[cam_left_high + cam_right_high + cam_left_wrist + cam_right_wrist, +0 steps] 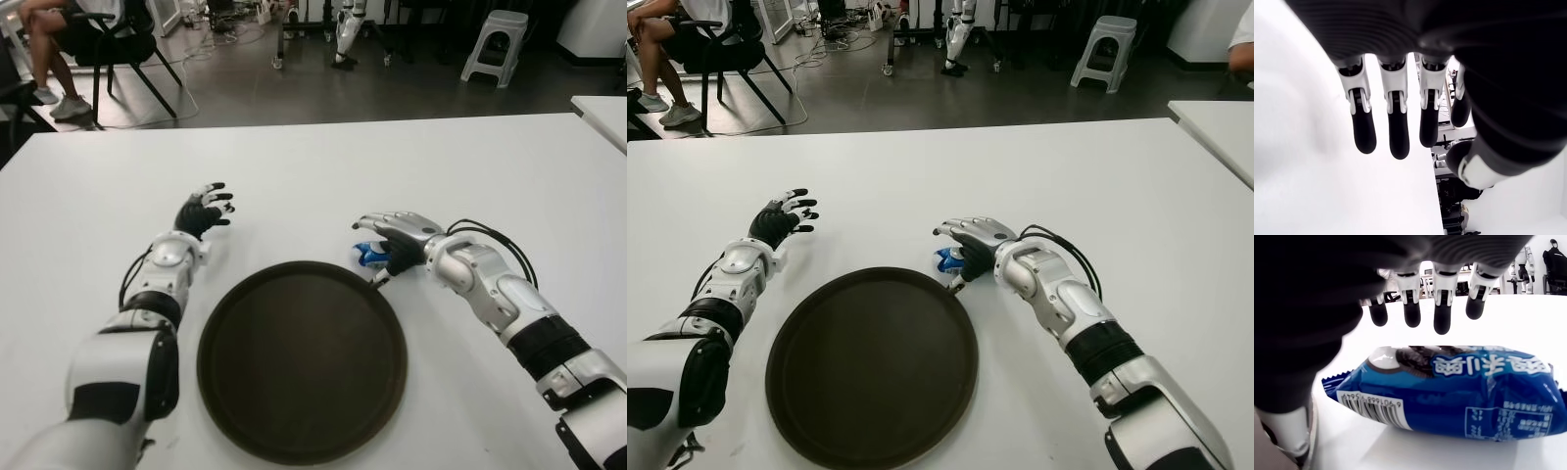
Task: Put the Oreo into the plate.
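Note:
The Oreo (pixel 370 255) is a blue packet lying on the white table, just off the far right rim of the round dark plate (pixel 302 357). My right hand (pixel 389 238) hovers over the packet with its fingers stretched out above it. In the right wrist view the Oreo (pixel 1449 387) lies flat under my fingertips (pixel 1443 323), and no finger wraps it. My left hand (pixel 204 211) shows left of the plate's far edge, fingers (pixel 1393 129) spread and holding nothing. The plate is empty.
The table (pixel 323 166) stretches far behind the plate. A second white table (pixel 602 113) begins at the right edge. Beyond the table, a seated person (pixel 54 39) is at the far left and a grey stool (pixel 497 44) at the far right.

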### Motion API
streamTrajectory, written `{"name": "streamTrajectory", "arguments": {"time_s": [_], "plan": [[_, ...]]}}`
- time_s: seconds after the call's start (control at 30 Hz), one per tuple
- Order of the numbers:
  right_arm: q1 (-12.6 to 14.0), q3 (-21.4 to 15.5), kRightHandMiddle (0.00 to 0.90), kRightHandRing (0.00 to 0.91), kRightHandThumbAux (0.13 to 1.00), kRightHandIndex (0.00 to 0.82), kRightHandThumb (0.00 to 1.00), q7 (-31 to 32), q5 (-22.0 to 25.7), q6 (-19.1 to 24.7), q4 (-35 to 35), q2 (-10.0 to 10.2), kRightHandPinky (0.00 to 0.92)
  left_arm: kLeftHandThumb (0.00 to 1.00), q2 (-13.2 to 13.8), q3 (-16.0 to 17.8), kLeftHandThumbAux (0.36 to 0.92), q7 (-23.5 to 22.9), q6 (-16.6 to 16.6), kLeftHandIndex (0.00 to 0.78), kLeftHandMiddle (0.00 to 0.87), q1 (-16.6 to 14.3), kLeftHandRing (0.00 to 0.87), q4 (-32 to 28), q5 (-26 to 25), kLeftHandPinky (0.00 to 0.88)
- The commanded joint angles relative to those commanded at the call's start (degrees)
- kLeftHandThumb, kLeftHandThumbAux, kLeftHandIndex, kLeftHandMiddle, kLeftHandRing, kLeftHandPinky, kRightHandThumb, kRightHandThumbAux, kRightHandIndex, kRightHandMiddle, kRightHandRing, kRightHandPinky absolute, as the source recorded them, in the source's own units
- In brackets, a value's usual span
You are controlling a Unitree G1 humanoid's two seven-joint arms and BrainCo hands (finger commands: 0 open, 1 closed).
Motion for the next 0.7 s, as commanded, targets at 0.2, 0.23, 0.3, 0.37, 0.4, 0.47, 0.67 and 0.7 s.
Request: {"name": "streamTrajectory", "arguments": {"time_s": [0.2,0.23,0.3,0.37,0.4,0.47,0.67,0.7], "plan": [[-0.2,-0.5,0.122,0.119,0.671,0.103,0.000,0.0,0.2,0.5,-0.4,-0.4,0.090,0.000,0.1,-0.3,0.699,0.1,0.2,0.177,0.241,-0.1,0.271,0.0,0.4,0.314],[-0.2,-0.7,0.123,0.119,0.671,0.104,0.000,-0.1,0.2,0.6,-0.5,-0.5,0.090,0.000,0.2,-0.5,0.699,0.2,0.2,0.177,0.242,-0.1,0.272,0.0,0.5,0.315],[-0.3,-0.9,0.128,0.125,0.676,0.107,0.000,-0.2,0.2,0.7,-0.7,-0.6,0.095,0.000,0.2,-0.7,0.698,0.4,0.1,0.180,0.242,-0.1,0.273,0.0,0.7,0.315],[-0.3,-1.0,0.132,0.130,0.681,0.111,0.000,-0.3,0.2,0.8,-0.7,-0.7,0.099,0.000,0.2,-0.8,0.706,0.5,0.1,0.182,0.242,-0.1,0.273,0.0,0.7,0.312],[-0.3,-1.2,0.133,0.131,0.682,0.112,0.000,-0.4,0.3,0.9,-0.9,-0.9,0.100,0.000,0.2,-0.8,0.708,0.5,0.1,0.182,0.242,-0.1,0.273,0.0,0.7,0.311],[-0.4,-1.4,0.135,0.132,0.685,0.114,0.000,-0.4,0.3,1.0,-1.0,-1.1,0.096,0.000,0.2,-0.8,0.716,0.6,0.2,0.183,0.243,-0.1,0.275,0.0,0.7,0.312],[-1.3,-2.0,0.134,0.134,0.696,0.108,0.000,0.7,0.1,2.4,-1.3,-1.9,0.104,0.000,0.2,-0.8,0.731,0.5,0.5,0.181,0.243,-0.3,0.273,0.0,0.5,0.310],[-1.4,-2.1,0.131,0.129,0.695,0.105,0.000,0.9,0.0,2.9,-1.4,-2.0,0.097,0.000,0.2,-0.7,0.735,0.6,0.5,0.180,0.241,-0.3,0.271,0.0,0.4,0.309]]}}
